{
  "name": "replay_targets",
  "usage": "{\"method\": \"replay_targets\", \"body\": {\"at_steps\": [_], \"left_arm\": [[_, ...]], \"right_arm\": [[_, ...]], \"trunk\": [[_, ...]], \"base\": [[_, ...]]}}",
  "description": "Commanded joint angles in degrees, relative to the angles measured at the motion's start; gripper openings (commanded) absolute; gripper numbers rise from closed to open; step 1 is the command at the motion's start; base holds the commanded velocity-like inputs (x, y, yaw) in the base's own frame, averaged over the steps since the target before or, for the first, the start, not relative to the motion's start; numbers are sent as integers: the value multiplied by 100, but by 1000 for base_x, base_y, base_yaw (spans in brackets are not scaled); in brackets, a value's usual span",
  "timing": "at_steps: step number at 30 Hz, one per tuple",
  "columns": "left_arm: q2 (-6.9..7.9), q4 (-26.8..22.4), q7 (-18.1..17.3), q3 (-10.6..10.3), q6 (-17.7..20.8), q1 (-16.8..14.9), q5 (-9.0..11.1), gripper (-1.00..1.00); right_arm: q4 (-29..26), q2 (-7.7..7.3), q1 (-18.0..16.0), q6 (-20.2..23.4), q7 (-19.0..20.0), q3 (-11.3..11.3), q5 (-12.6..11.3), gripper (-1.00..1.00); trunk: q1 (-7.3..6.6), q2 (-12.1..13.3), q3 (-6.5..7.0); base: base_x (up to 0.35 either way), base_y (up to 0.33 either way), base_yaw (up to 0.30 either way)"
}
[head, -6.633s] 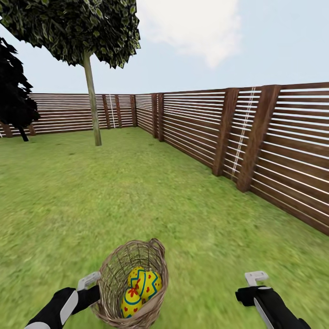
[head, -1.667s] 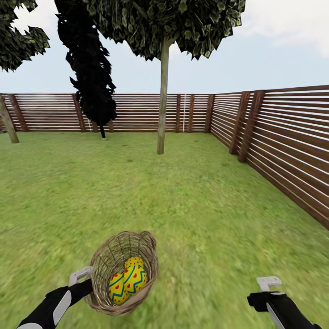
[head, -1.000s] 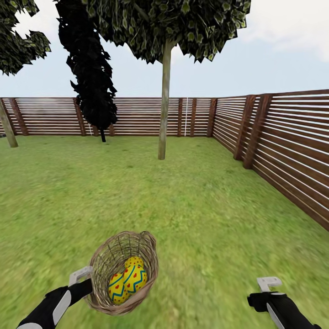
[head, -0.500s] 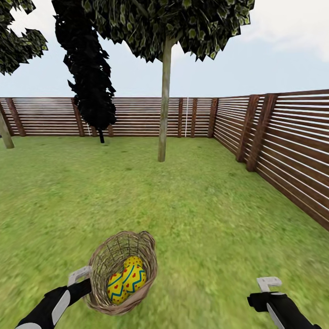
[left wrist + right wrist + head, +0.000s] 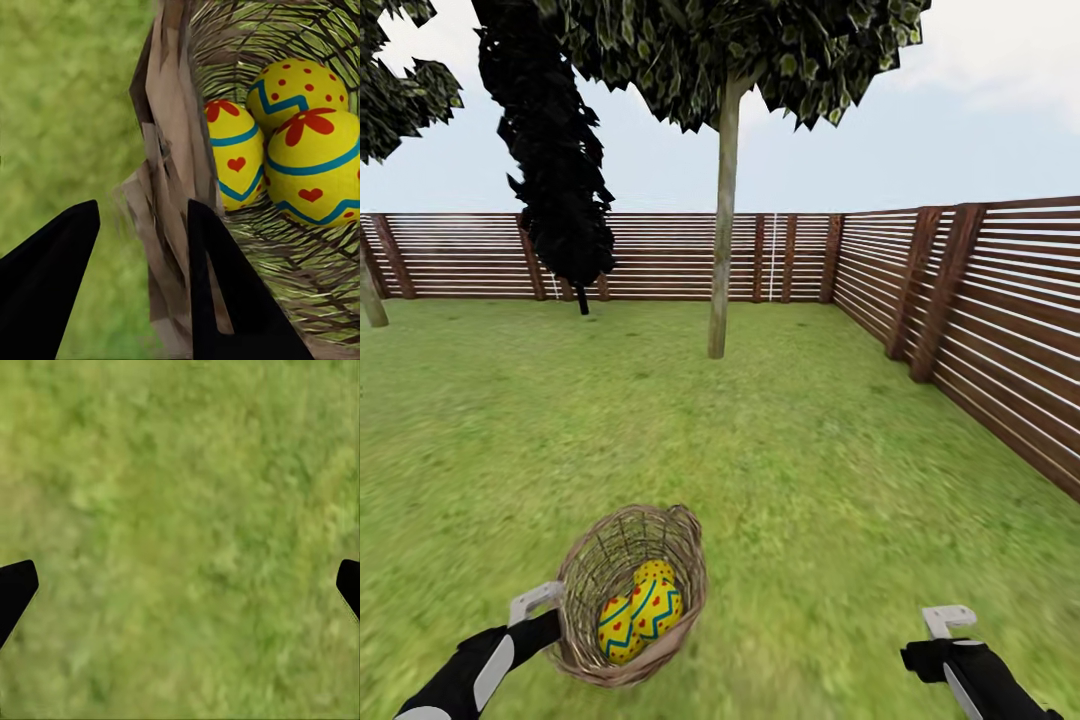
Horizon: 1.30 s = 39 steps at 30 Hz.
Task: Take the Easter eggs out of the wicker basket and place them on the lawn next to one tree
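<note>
We carry the wicker basket [image 5: 628,595] over the lawn [image 5: 810,470].
Our left gripper [image 5: 142,281] pinches its rim; 3 Easter eggs [image 5: 289,142] inside. Right gripper [image 5: 180,585] wide open, empty; tree [image 5: 724,215] ahead.

You have no writing, numbers, labels or brand marks to read here. The eggs [image 5: 300,135] in the wicker basket [image 5: 630,595] carry only painted zigzag bands, dots, hearts and flower shapes, and the fence [image 5: 980,310] shows plain slats.
</note>
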Motion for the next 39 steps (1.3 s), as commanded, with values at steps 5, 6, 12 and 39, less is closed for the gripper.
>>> {"method": "replay_targets", "body": {"at_steps": [5, 6, 12, 39], "left_arm": [[-2, -13, -24, 44, 44, -5, 48, -100], [-3, -13, -24, 44, 44, -5, 48, -100], [-8, -13, -24, 44, 44, -5, 48, -100], [-8, -13, -33, 53, 44, -5, 48, -100]], "right_arm": [[-9, -8, -4, 27, -26, 21, -41, 100], [-9, -8, -4, 27, -26, 24, -39, 100], [-11, -8, -2, 27, -8, 19, -42, 100], [-6, -40, -2, 27, -8, 22, -36, 100]], "trunk": [[3, -3, -6], [3, -3, -6], [3, -3, -6], [3, -3, -6]], "base": [[342, 0, 282], [342, 0, 266], [342, 0, 33], [342, 0, 0]]}}
